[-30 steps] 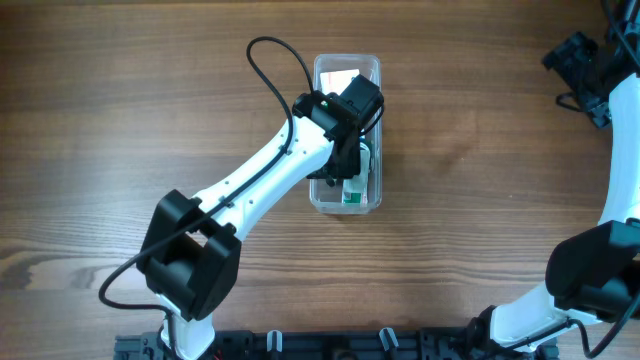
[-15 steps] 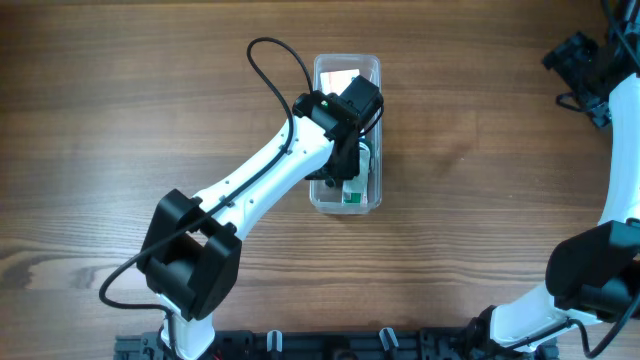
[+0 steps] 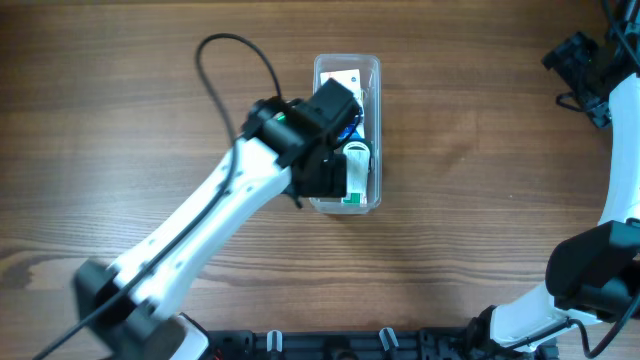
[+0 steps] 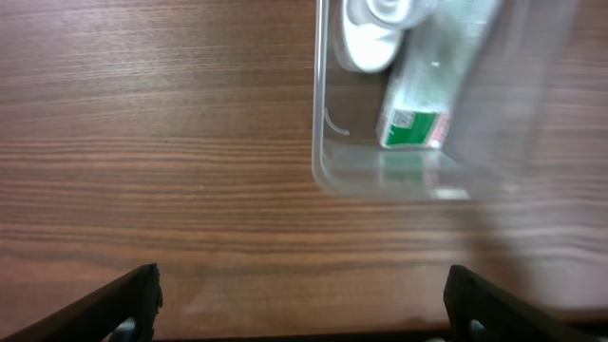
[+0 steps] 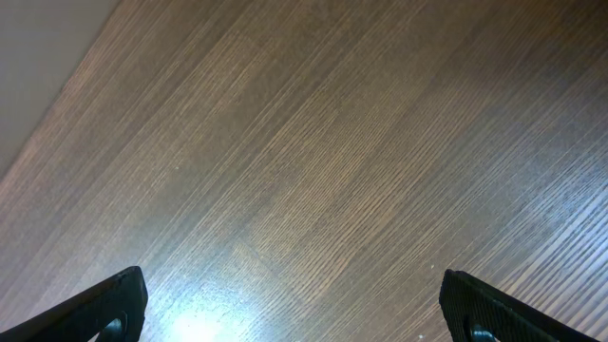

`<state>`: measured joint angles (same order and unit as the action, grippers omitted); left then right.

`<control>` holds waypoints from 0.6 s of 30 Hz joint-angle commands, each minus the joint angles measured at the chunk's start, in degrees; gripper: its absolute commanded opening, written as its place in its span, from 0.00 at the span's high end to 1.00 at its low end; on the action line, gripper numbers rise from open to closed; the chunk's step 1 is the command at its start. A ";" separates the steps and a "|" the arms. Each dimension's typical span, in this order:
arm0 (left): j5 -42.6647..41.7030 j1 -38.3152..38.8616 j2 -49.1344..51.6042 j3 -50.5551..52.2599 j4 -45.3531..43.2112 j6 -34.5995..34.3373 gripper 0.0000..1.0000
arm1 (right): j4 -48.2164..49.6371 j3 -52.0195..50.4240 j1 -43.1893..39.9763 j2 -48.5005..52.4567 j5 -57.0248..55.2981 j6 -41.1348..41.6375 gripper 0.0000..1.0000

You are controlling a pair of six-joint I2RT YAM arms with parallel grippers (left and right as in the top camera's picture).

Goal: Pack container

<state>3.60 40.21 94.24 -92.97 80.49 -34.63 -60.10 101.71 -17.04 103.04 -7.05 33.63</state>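
Container (image 3: 379, 130) (white bottle (image 3: 356, 162) and green-white box (image 3: 352, 197) inside) sits near left gripper (image 4: 302, 290), fingers apart; right gripper (image 5: 294, 304) likewise spread.

The container (image 3: 377, 120) is a clear plastic tub, long and narrow, with round corners. It sits flat and open near the middle of the wooden counter (image 3: 480, 200). Inside lie a white bottle (image 3: 356, 160), a green and white box (image 3: 353, 197) at the near end, and a white box (image 3: 343, 78) at the far end.

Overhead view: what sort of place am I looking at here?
Probably a robotics lab workbench: a white left arm and right arm mounted at a wood-grain table, with a clear plastic container of small packaged items.
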 commanded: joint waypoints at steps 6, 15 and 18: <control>5.16 11.78 -24.17 -0.81 1.20 2.58 0.02 | 0.09 -0.22 0.13 0.37 0.31 0.92 0.00; 15.10 24.39 -37.07 -0.79 1.36 0.94 0.01 | 0.09 -0.22 0.13 0.37 0.31 0.92 0.00; 15.10 24.39 -37.40 -0.79 1.44 0.94 0.00 | 0.09 -0.22 0.13 0.37 0.31 0.90 0.00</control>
<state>16.43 64.14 56.95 -93.30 81.95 -33.34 -60.10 101.71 -17.04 103.04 -7.05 33.63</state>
